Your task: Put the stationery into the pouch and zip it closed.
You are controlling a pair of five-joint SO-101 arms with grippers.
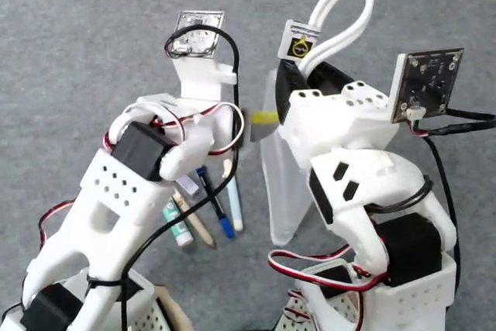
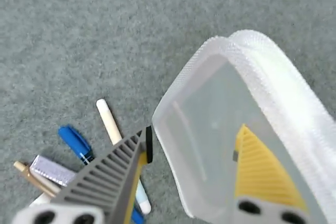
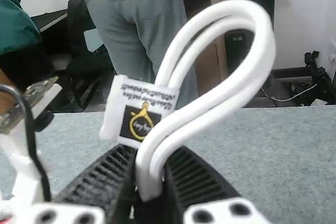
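The translucent pouch (image 1: 283,184) stands on edge on the grey cloth, mouth toward the left arm. My right gripper (image 3: 149,179) is shut on the pouch's white loop handle (image 3: 210,66), holding it up above the arm (image 1: 341,21). My left gripper (image 2: 194,135) is open beside the pouch; its yellow finger (image 2: 262,171) shows in front of the plastic. Loose stationery lies beside the pouch: a white pen (image 2: 110,121), a blue pen (image 2: 76,142), a tan pencil (image 1: 194,218), a small silver block (image 2: 52,169) and a green-capped tube (image 1: 177,222).
Grey cloth (image 1: 77,75) covers the table, with open room to the far left and behind the arms. Black and red cables (image 1: 225,137) hang around the left arm above the stationery. A brown edge (image 1: 172,308) shows by the left arm's base.
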